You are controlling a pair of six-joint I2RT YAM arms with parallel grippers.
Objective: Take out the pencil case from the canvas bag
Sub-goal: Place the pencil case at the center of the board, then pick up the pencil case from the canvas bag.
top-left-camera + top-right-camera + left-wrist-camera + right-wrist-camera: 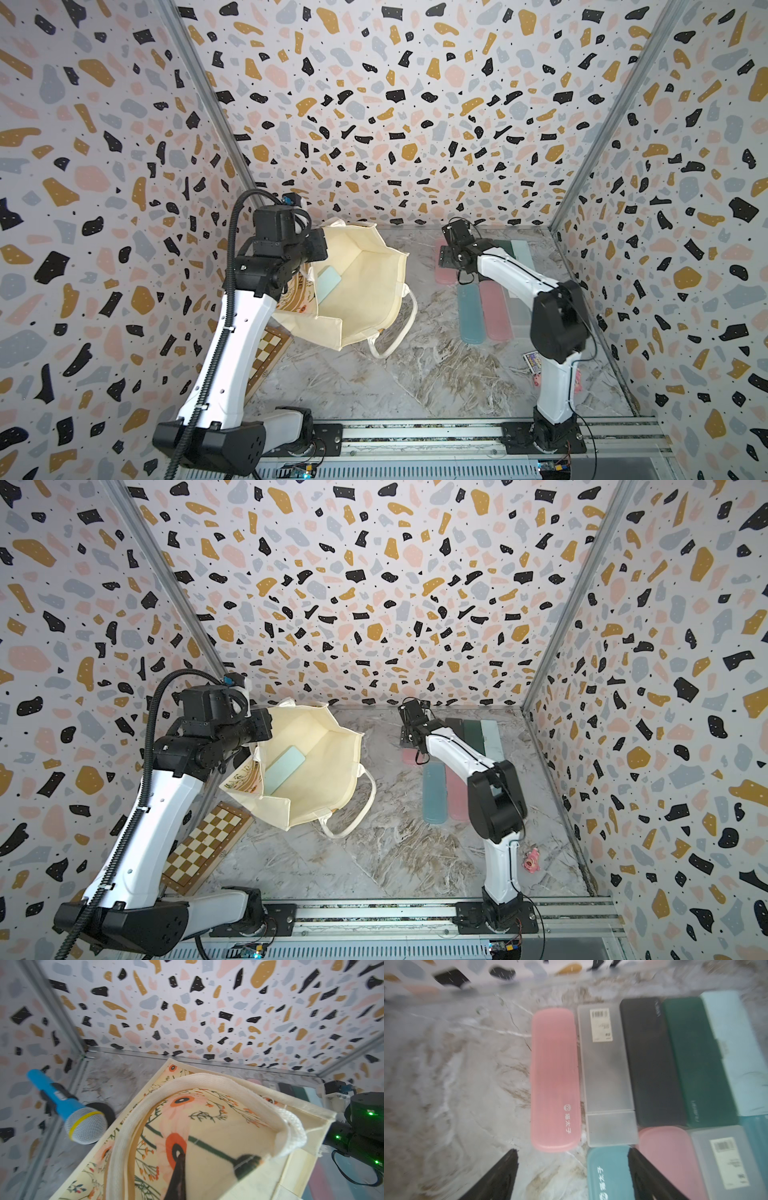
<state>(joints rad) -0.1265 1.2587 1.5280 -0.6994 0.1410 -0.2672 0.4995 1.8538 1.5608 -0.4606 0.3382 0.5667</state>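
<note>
Status: not done. The pale mint flat rectangular pencil case [284, 771] lies inside the large cream canvas bag [328, 746], on the side by the left arm. It shows in both top views and nothing touches it.

Left hand [180, 1160] is clamped shut on the bag's fabric up near the rim, holding the mouth lifted and open (the pinch point is blurred in the wrist view, so rim vs. handle base I can't say for sure). One thick cream loop handle [397, 338] lies on the marble-pattern desk [415, 382].

Right hand [572, 1150] is wide open and empty, well apart from the bag. It hovers over the desk just beside a pink translucent plastic case [554, 1080] and a teal plastic case [608, 1174]. More cases are lined up next to those; whether they count toward the task I can't tell.

My read: the bag is held open, but the grab and lift-out are both left. Right hand needs to cross over, enter the mouth, pinch the mint case across its narrow width and bring it clear of the rim. Risk: the soft wall sags over the case if the fabric slips.
</note>
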